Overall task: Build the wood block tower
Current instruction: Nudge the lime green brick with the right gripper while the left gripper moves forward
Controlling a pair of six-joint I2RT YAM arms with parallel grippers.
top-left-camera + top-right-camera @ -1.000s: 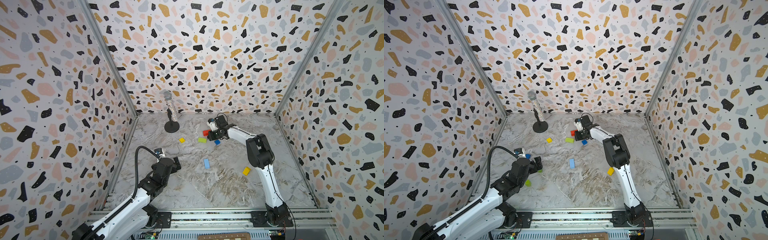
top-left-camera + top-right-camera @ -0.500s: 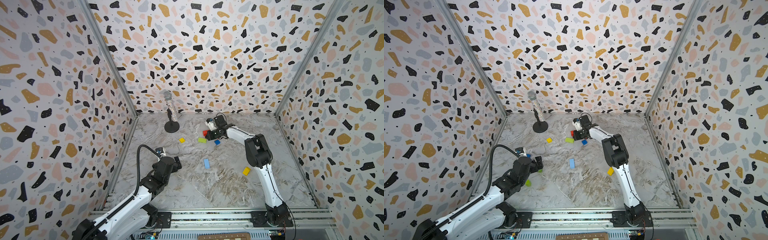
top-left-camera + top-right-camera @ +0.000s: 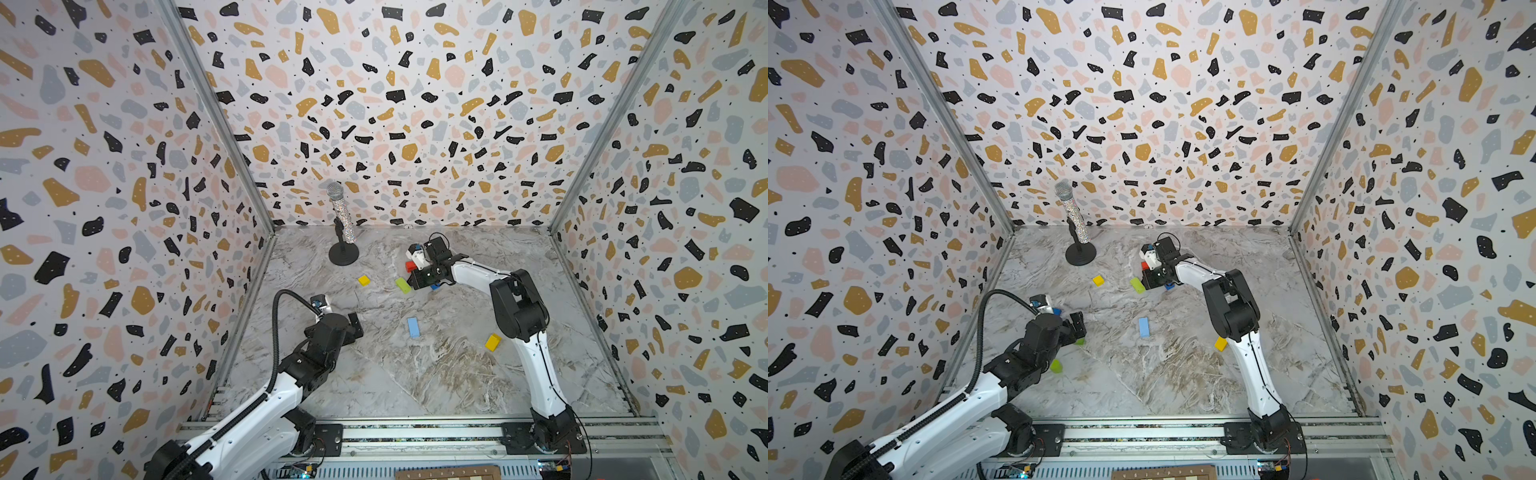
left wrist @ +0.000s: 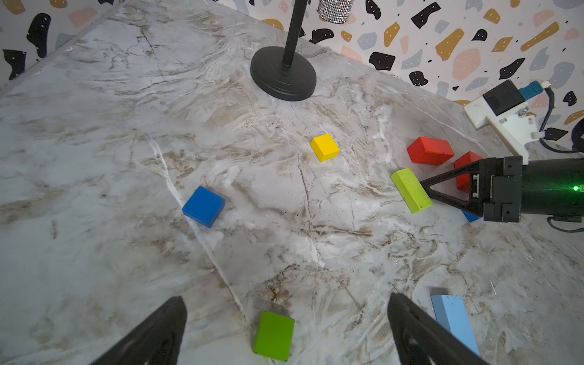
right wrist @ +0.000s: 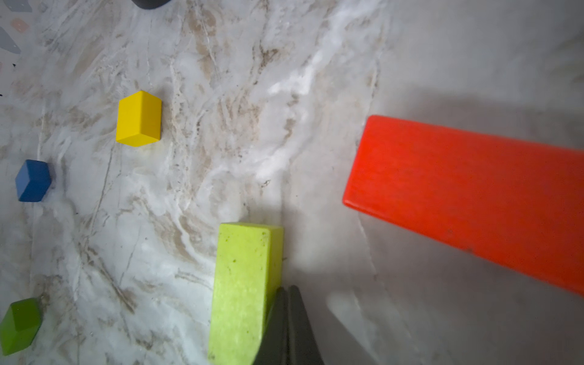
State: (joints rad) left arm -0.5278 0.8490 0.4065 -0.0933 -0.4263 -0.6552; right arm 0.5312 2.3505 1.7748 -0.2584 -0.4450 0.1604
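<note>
1. The wood blocks are seen lying singly on the marble floor (image 3: 415,374). Nothing is stacked, so the tower is judged not yet begun.
2. The microphone stand (image 3: 343,253) is taken as the landmark. The lime brick (image 3: 402,285) lies flat near its base, on the side toward the right arm. The yellow cube (image 3: 364,280) lies between that brick and the base.
3. The right gripper (image 4: 423,187) is seen with its jaws pressed together and nothing held. Its closed tips touch, or stand just beside, one long side of the lime brick.
4. The coming move is judged to turn on this: the brick lies alongside the tips, not between them. In the right wrist view its long axis runs roughly along the line in which the fingers point. The jaws would have to be parted and set astride the brick's narrow width.
5. Two red blocks (image 4: 429,151) lie just beyond the right gripper, farther from the stand than the lime brick. A small blue piece (image 4: 471,216) is partly hidden under that gripper.
6. The left gripper (image 4: 286,301) is spread wide and empty, well apart from the stand. A green block (image 4: 273,335) lies close between its fingers, and a light-blue brick (image 4: 452,316) well off to their right. A blue cube (image 4: 203,206) lies between the green block and the stand.
7. The right arm is judged by far the nearer to the lime brick.
</note>
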